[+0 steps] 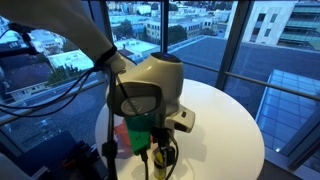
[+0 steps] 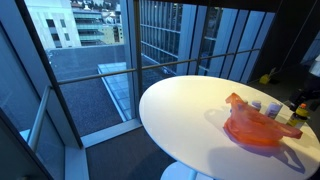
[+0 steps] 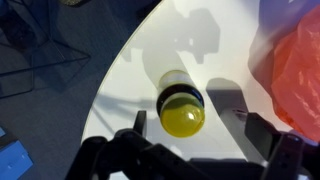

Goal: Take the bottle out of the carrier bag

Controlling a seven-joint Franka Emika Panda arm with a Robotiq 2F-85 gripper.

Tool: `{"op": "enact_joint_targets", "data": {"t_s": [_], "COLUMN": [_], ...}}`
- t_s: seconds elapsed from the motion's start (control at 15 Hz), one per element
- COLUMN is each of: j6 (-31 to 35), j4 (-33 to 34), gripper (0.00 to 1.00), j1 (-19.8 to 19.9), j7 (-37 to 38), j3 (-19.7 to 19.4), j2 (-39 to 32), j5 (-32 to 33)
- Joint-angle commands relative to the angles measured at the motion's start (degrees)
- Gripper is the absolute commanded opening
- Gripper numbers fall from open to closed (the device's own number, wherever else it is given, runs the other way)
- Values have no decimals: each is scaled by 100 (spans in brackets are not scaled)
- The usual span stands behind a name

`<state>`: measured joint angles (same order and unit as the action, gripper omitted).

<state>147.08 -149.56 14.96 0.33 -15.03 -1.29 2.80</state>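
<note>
In the wrist view the small amber-yellow bottle (image 3: pixel 182 108) stands on the white round table (image 3: pixel 150 60), outside the bag, with a dark band below its yellow end. My gripper (image 3: pixel 192 120) is open just above it, one finger on each side, neither touching it. The orange-red carrier bag (image 3: pixel 298 80) lies close to the bottle at the right of the picture. In an exterior view the bag (image 2: pixel 258 126) lies slumped on the table and the gripper (image 2: pixel 299 108) is at its far end. In an exterior view the arm hides most of the bag (image 1: pixel 122 136).
Two small pale-capped bottles (image 2: pixel 256 105) (image 2: pixel 273 109) stand behind the bag. The table edge (image 3: pixel 110 85) curves close to the bottle, with floor beyond. Glass walls surround the table (image 2: pixel 180 100). A tripod and cables (image 1: pixel 106 150) stand beside the table.
</note>
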Motion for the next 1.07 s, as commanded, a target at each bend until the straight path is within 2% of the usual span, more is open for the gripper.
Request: {"op": "enact_joint_targets", "data": {"t_s": [0.0, 0.47, 1.0], "j6": [-135, -740, -2195], "j4": [-125, -163, 111], "gripper": [100, 100, 100], "j1": [-94, -393, -794], "j7": [-295, -381, -505], "j3": [94, 366, 656], "j2": [331, 897, 1686], "j5": [-57, -6, -255]}}
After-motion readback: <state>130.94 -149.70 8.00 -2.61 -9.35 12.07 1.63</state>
